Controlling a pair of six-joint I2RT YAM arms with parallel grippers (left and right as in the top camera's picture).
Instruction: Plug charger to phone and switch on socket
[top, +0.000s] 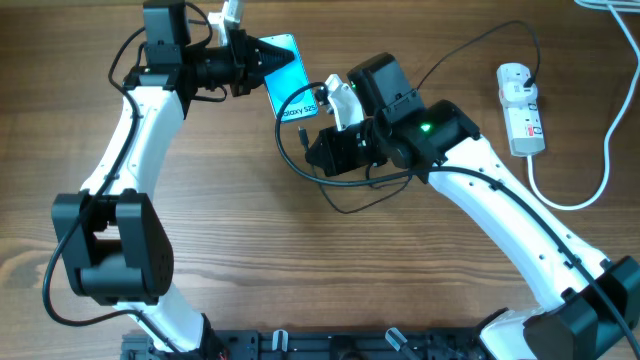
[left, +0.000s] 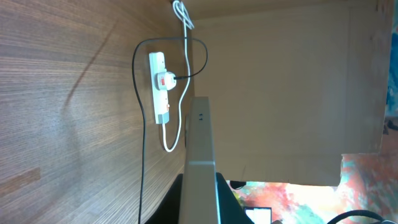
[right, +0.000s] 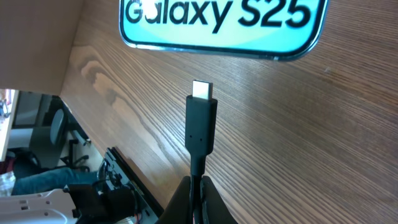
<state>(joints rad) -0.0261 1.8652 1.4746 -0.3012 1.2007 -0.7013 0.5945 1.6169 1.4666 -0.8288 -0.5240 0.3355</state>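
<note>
Counting one phone (top: 288, 76), charger (right: 201, 124), socket (top: 523, 110): our left gripper (top: 270, 58) clamps phone, right gripper (right: 196, 190) clamps charger; phone's edge sits apart at tip's twelve o'clock.

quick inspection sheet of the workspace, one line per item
surface: wooden table, brown grain
job's things: phone held; charger tip just short of its edge, unplugged; socket far right
clutter: nothing seen
grippers: left gripper shut on phone; right gripper shut on charger
cables: black charger lead loops from socket; white cable trails off right
surroundings: dark chair beyond the table edge
</note>
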